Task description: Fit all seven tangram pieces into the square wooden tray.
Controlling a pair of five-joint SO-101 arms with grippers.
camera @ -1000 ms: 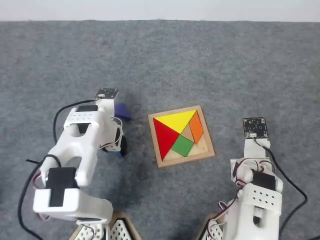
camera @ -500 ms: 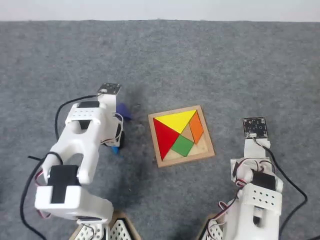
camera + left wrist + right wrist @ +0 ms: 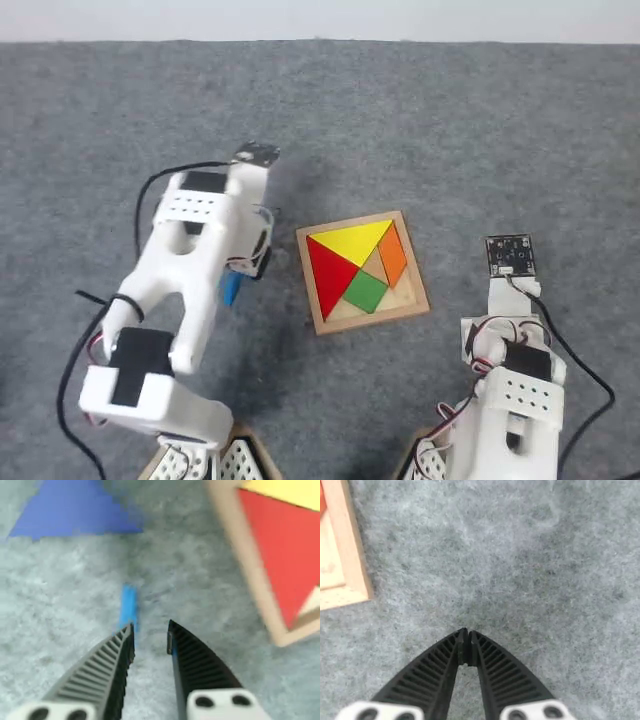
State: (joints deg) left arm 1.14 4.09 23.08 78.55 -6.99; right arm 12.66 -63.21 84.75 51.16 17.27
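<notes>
Looking down from the high camera, I had the grey felt mat (image 3: 450, 120) across the whole table. The left arm (image 3: 190, 270) stretched over it to a spot just beside the wooden tray (image 3: 305, 275). The right arm (image 3: 515, 390) sat folded back, apart from the tray's other side.

The tray lay between the arms, turned a little askew. Inside it lay the red triangle (image 3: 328, 275) and the yellow triangle (image 3: 355, 240), edge to edge. The orange parallelogram (image 3: 393, 255) and green square (image 3: 366, 292) were fitted against them. Bare wood showed along the tray's side nearest the right arm.

The left arm stood in the way of the felt beside the tray. Its wrist camera gave me that ground: a dark blue triangle (image 3: 75, 510) flat on the felt, and the tray's rim (image 3: 240, 555) close by.

A light blue piece (image 3: 129, 605) appeared edge-on there as a thin strip, right at one fingertip of the left gripper (image 3: 150, 625). From above, that piece (image 3: 231, 288) peeked out beside the arm. The gripper's jaws stood partly apart with felt visible between them. I could not tell whether a finger touched the strip.

The right gripper (image 3: 465, 630) was closed tip to tip on nothing, over felt near a tray corner (image 3: 352, 545).
</notes>
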